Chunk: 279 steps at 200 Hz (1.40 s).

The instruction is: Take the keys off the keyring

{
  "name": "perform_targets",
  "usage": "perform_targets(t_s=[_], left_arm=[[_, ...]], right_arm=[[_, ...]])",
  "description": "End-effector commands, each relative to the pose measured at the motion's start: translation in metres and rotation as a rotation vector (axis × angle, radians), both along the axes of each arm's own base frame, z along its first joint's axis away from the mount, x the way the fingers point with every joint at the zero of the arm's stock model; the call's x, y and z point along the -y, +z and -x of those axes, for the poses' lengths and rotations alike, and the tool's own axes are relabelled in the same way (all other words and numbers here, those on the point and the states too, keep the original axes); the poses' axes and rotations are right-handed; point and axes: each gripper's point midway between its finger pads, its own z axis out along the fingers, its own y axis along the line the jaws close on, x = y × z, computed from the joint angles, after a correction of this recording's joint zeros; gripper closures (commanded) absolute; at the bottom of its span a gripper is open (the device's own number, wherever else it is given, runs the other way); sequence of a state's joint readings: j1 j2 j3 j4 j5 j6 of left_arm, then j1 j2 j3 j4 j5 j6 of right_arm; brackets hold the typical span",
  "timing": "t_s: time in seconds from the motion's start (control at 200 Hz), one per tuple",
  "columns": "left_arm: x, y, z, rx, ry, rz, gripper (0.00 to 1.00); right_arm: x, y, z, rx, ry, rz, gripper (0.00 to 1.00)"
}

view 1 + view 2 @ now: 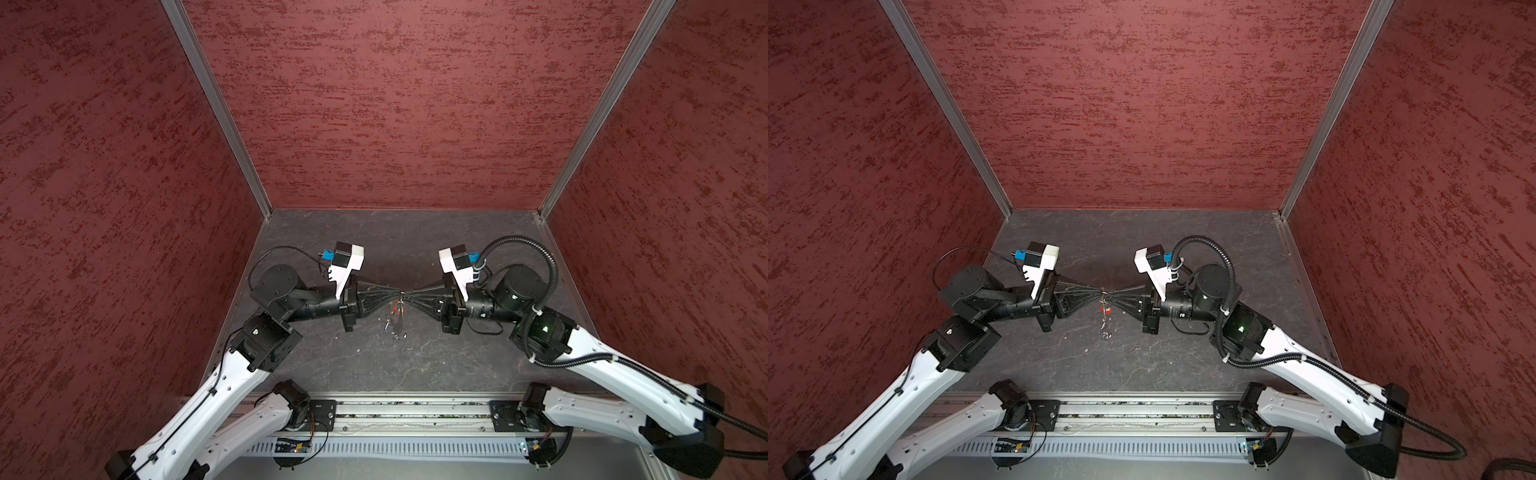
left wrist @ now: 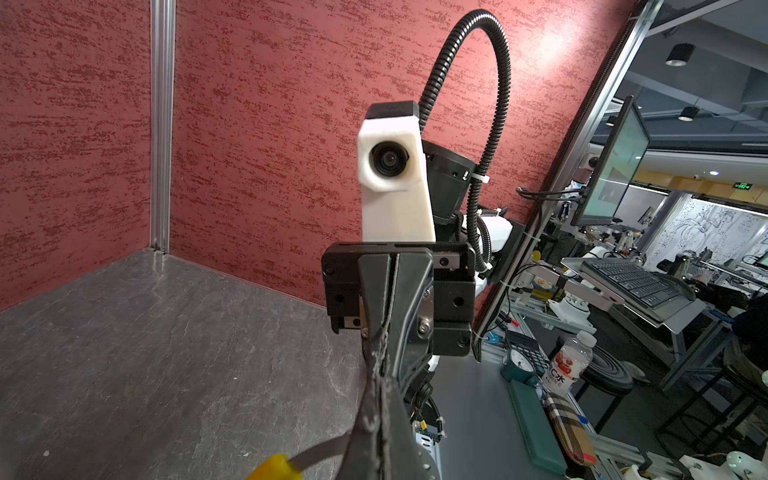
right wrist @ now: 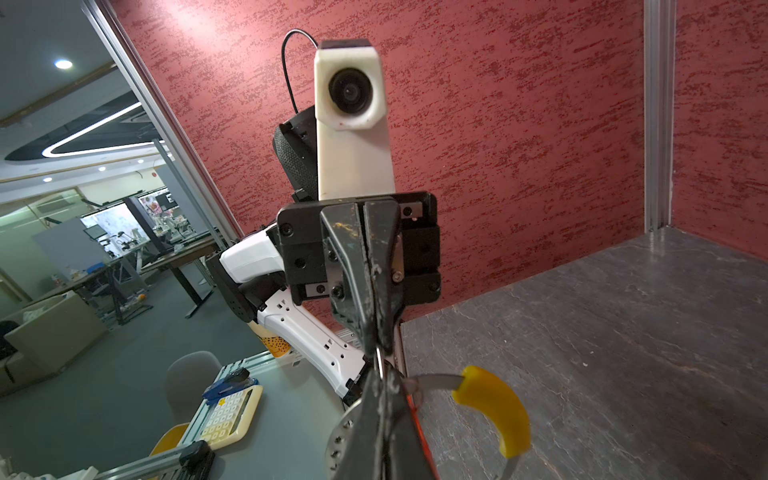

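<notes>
Above the grey desk [image 1: 332, 365], the left claw [image 1: 397, 293] and right claw [image 1: 409, 294] meet tip to tip, both clamped on the keyring [image 3: 494, 407] held aloft between them. The keys [image 1: 395, 322] dangle beneath, seemingly attached; none looks removed yet.
</notes>
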State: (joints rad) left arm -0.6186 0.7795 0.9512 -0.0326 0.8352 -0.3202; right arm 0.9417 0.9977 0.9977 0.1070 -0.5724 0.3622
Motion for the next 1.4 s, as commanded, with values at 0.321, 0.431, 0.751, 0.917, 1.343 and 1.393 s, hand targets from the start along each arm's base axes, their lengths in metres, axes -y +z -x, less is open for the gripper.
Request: perform_targets(t_s=[0.321,0.431,0.751,0.917,1.343,1.393], left_arm=[[-0.003,0.000,0.001,-0.048,-0.002,-0.072,0.43],[0.001,-0.008,0.003,-0.108,-0.053,-0.137,0.44],[0.006,-0.020,0.005,-0.195,-0.119,-0.248,0.56],[0.009,-0.024,0.005,-0.211,-0.138,-0.264,0.67],[0.014,-0.023,0.012,-0.201,-0.187,-0.266,0.79],[0.014,-0.021,0.013,-0.197,-0.194,-0.262,0.79]], right_arm=[[0.017,-0.003,0.008,0.036,-0.029,0.145,1.00],[0.018,-0.009,0.012,0.038,-0.009,0.234,1.00],[0.016,-0.012,0.011,0.039,0.025,0.371,1.00],[0.015,-0.007,0.009,0.054,0.019,0.382,1.00],[0.012,-0.012,-0.005,0.053,-0.037,0.428,1.00],[0.012,-0.014,-0.007,0.051,-0.046,0.436,1.00]])
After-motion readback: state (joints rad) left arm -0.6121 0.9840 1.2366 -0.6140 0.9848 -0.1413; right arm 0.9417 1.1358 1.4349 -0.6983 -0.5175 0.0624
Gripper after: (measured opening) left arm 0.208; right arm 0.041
